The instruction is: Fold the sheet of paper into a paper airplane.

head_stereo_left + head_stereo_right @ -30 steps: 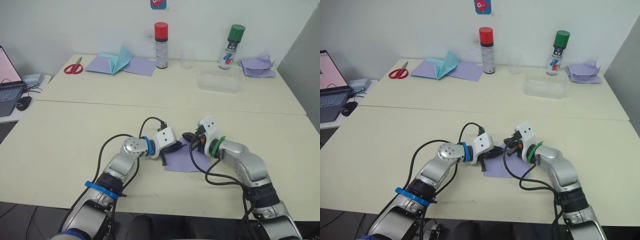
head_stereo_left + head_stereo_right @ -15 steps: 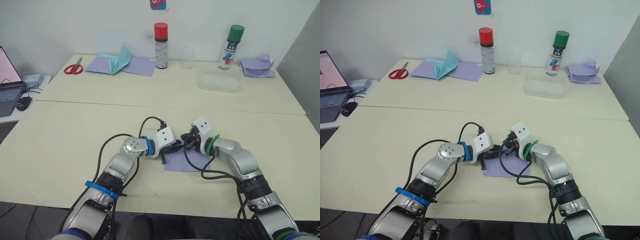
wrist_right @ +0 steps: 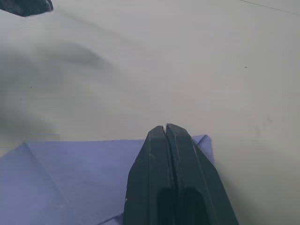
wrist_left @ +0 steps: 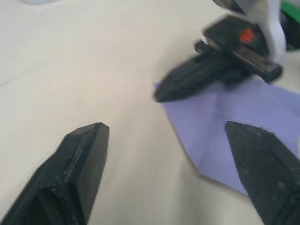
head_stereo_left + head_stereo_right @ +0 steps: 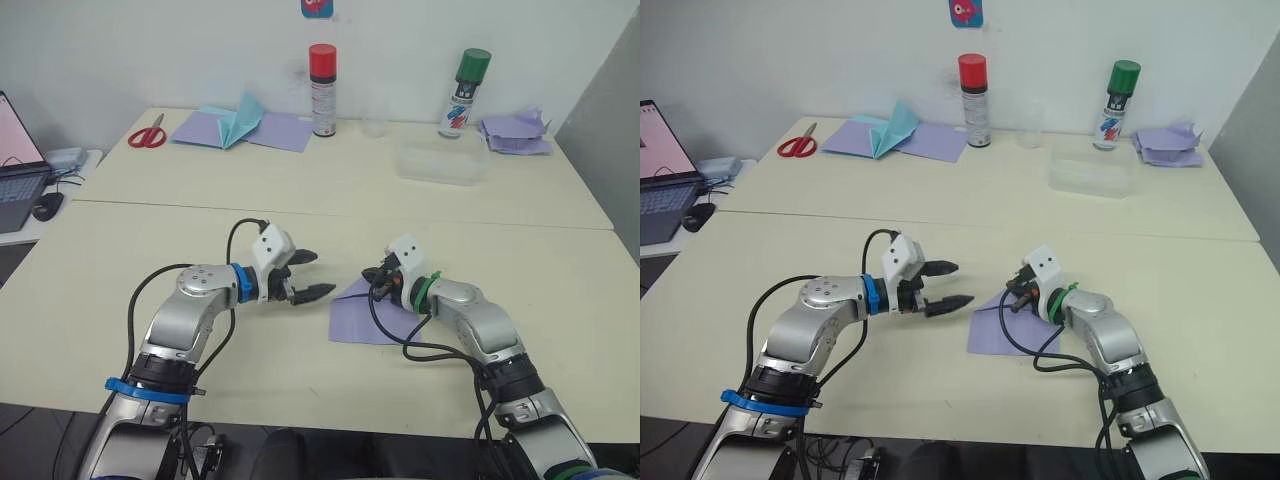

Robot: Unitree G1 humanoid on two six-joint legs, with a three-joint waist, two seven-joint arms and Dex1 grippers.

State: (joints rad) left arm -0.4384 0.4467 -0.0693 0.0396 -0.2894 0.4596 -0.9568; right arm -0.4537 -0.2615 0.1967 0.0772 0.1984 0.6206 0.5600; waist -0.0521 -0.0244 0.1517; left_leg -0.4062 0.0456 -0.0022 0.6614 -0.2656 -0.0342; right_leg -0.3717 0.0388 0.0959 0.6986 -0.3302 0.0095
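Now your right claw (image 5: 372, 279), fingers pressed together, touches the sheet of paper (image 5: 372, 320) at its twelve o'clock corner. Your left claw (image 5: 312, 274) hangs spread at the sheet's nine o'clock, near but apart.

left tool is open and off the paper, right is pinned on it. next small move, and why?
Probably bring the left tool back to the folded far left edge of the sheet of paper to press the fold down. It hangs open beside the sheet, not touching, while the right tool, fingers shut, presses the sheet's far edge.

laptop (image 5: 14, 170) cut off, sheet of paper (image 5: 365, 318) partly hidden
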